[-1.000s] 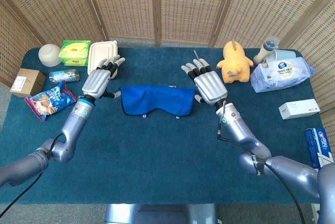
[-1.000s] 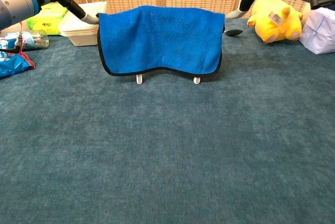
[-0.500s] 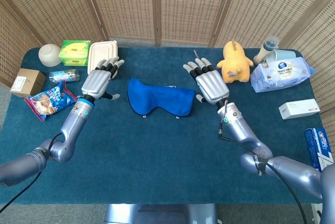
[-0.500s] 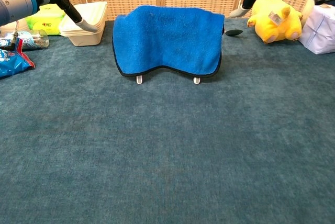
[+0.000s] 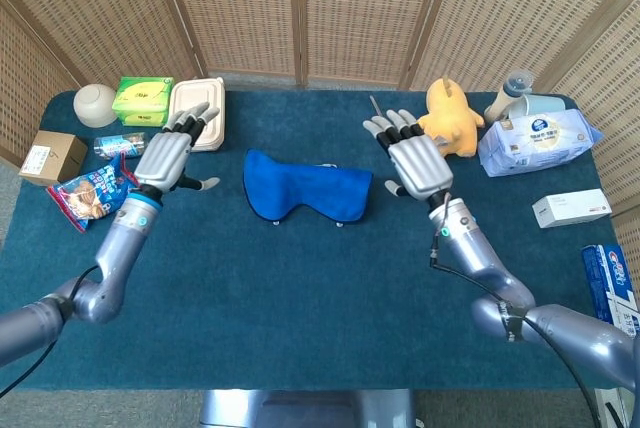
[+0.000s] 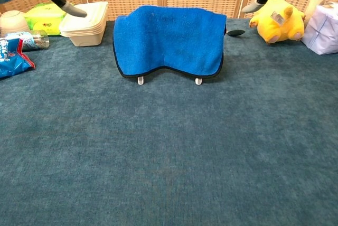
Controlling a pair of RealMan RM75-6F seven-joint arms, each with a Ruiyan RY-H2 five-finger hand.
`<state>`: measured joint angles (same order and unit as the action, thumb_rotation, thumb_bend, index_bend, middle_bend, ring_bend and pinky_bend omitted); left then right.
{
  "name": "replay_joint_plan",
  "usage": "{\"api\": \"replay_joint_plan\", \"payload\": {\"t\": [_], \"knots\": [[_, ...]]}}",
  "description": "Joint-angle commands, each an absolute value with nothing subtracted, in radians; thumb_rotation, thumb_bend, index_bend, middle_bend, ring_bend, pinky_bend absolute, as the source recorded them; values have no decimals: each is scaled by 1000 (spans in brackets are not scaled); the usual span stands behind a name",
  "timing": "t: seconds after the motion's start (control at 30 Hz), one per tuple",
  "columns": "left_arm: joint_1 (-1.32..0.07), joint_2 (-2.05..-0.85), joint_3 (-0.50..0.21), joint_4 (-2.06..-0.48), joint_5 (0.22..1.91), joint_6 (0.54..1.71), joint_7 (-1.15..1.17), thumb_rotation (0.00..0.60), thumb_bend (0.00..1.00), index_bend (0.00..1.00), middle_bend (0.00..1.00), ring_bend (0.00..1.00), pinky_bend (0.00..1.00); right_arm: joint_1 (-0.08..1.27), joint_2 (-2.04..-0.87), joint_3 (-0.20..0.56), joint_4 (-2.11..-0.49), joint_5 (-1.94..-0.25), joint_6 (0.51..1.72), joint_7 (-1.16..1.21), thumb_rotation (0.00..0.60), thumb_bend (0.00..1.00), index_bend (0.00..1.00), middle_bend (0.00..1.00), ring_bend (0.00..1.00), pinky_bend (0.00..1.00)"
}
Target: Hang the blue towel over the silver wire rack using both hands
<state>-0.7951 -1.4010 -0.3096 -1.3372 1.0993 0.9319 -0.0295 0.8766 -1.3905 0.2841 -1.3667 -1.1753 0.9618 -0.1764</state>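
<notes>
The task appears essentially done: the left hand [image 5: 168,159] is seen empty with fingers spread, apart from the towel [image 5: 308,193], which is draped over the rack [image 6: 140,80] at mid-table so that only the rack's feet show beneath its hem, and the right hand [image 5: 417,161] is likewise empty and spread, clear of the cloth. Nothing is seen left but clearing the arms. Around it lie a snack bag [image 5: 88,195], a takeout box [image 5: 196,108], a yellow plush [image 5: 449,118] and a wipes pack [image 5: 538,143], none judged in the way.
</notes>
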Motion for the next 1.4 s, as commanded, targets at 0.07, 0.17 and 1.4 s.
{"api": "replay_joint_plan", "payload": {"t": [0.07, 0.17, 1.4], "knots": [[-726, -1316, -298, -1448, 1101, 988, -46, 600, 187, 0, 0, 0, 0, 842, -1357, 276, -1393, -1197, 992, -137, 600, 183, 10, 106, 0, 43], [-675, -1261, -289, -1529, 1101, 1026, -64, 600, 188, 0, 0, 0, 0, 813, -1333, 271, -1415, -1209, 1017, -106, 600, 184, 26, 106, 0, 43], [1, -1017, 64, -1742, 1425, 1647, 64, 600, 188, 94, 8, 0, 0, 269, -1094, 43, -1711, -1280, 1450, -143, 600, 245, 64, 109, 6, 43]]}}
